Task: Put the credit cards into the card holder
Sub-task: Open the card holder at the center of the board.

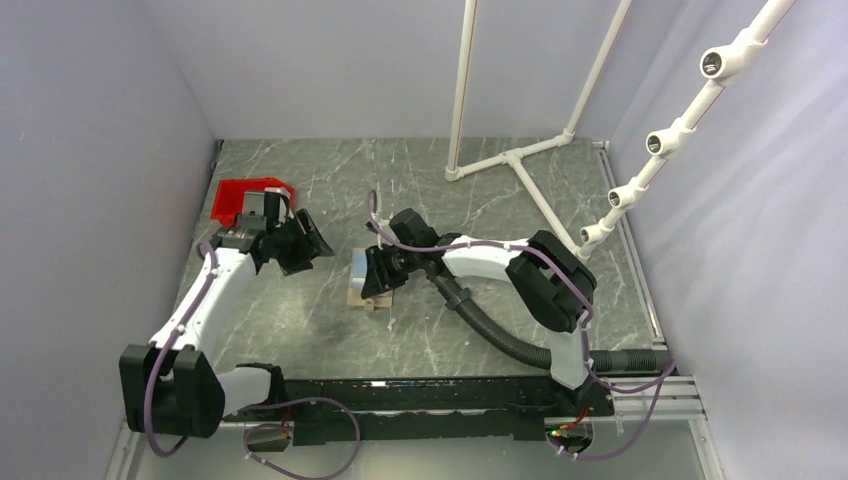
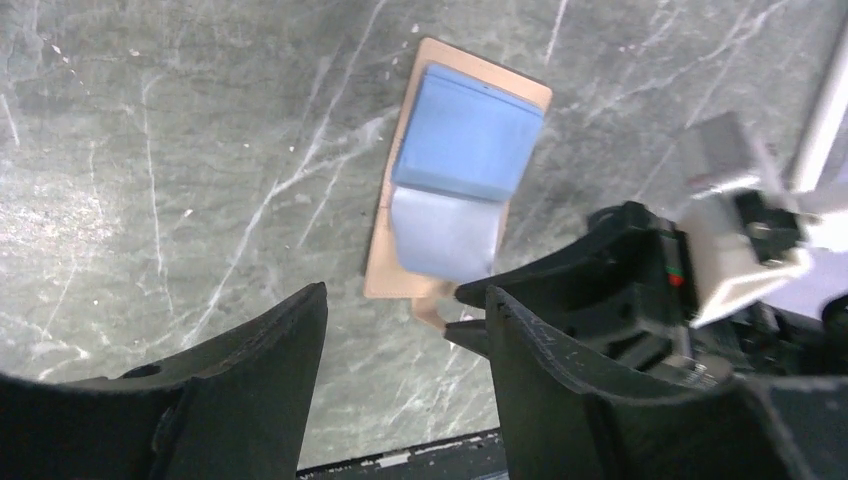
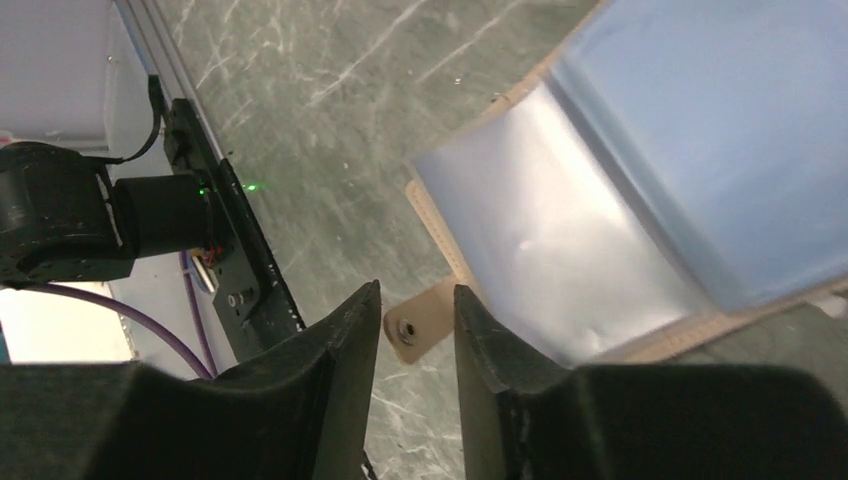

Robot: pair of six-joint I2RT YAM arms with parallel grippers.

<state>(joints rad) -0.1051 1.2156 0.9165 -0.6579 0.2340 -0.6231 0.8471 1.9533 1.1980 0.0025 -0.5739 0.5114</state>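
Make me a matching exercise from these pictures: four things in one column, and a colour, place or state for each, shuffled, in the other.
Things:
1. bin
2. card holder
3. left hand
4. pipe frame

Descriptions:
A. tan, mid-table
B. open, holding nothing
C. red, back left
D. white, back right

Pairs: 1-C, 2-A, 3-B, 4-D
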